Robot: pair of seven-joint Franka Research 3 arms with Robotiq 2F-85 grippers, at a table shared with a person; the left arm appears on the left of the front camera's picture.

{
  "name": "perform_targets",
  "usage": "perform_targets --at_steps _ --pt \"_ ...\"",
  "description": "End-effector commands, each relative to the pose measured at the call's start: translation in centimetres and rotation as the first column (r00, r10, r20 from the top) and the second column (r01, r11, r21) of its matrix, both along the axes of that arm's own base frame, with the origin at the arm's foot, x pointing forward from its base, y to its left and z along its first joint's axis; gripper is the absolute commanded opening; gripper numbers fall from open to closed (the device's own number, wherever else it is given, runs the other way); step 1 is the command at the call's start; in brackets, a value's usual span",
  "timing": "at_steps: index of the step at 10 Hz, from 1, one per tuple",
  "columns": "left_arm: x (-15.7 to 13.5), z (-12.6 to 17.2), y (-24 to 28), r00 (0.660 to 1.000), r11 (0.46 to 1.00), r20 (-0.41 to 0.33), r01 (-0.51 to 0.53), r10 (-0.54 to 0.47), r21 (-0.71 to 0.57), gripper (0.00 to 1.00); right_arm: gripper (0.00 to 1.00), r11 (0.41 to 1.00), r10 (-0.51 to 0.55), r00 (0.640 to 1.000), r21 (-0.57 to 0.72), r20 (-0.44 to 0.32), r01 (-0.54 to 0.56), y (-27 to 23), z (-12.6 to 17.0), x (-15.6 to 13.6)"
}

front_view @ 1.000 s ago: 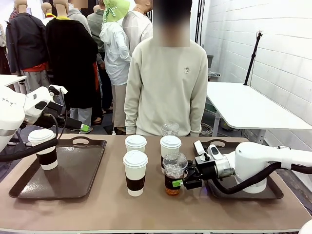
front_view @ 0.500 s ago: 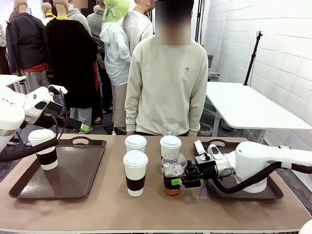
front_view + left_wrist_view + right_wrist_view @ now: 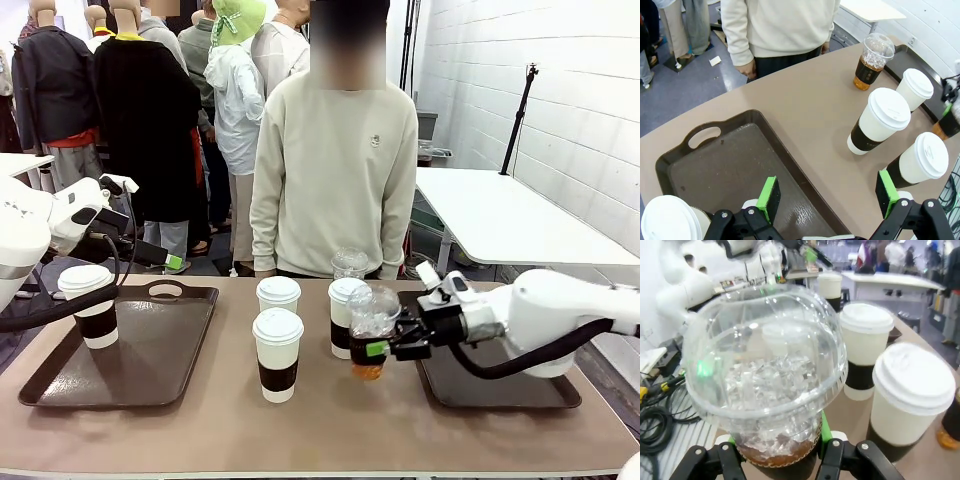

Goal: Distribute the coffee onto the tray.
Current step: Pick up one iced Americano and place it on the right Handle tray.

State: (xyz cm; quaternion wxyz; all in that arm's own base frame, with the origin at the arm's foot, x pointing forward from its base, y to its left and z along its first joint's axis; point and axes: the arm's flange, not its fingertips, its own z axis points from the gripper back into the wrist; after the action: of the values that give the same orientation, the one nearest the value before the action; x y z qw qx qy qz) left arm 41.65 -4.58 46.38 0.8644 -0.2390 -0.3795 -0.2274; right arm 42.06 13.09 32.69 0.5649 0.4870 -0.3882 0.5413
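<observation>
**Right arm has an iced coffee in its grip, bound for a tray**

My right pincer point(image 3: 385, 348) is clamped side-on around the iced coffee cup point(image 3: 368, 325). The pads sit low on the body, under the dome lid. I'd say that grip is chosen so the thin lid doesn't get crushed or popped. The cup looks clear of the worktop point(image 3: 300, 430) and leans a little (the liquid is low, so I judge no spill risk yet). It hangs over the worktop's middle, just off the left edge of the right tray point(image 3: 500, 385), the likeliest drop spot. It is also just beside a paper cup; I cannot tell whether they touch.

My left pincer point(image 3: 830, 195) has its jaws wide apart and holds nothing. It hovers over the left tray point(image 3: 150, 350), probably parked there out of the right arm's way.

One paper cup point(image 3: 90, 305) already stands on the left tray by its left edge. Three paper cups point(image 3: 277, 352) are clustered mid-worktop between the trays, not yet distributed. A second iced cup point(image 3: 349, 263) stands at the far edge, right in front of the person point(image 3: 335, 170).
</observation>
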Motion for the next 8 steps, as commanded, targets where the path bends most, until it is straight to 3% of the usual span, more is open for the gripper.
perform_targets --at_steps 1,4,8 --pt "0.0 0.3 0.2 1.000 1.000 -0.003 0.006 -0.006 0.016 1.00 0.62 0.997 -0.034 0.999 -0.067 -0.007 0.033 -4.5 4.3 -1.6" --pt "0.0 0.3 0.2 1.000 1.000 -0.003 0.006 -0.006 0.016 1.00 0.62 0.982 -0.139 0.990 -0.123 0.027 0.141 -9.8 4.9 -2.2" --pt "0.0 0.3 0.2 1.000 1.000 -0.003 0.006 -0.006 0.016 1.00 0.62 0.965 -0.234 0.968 -0.101 0.087 0.243 -14.2 2.6 -2.5"
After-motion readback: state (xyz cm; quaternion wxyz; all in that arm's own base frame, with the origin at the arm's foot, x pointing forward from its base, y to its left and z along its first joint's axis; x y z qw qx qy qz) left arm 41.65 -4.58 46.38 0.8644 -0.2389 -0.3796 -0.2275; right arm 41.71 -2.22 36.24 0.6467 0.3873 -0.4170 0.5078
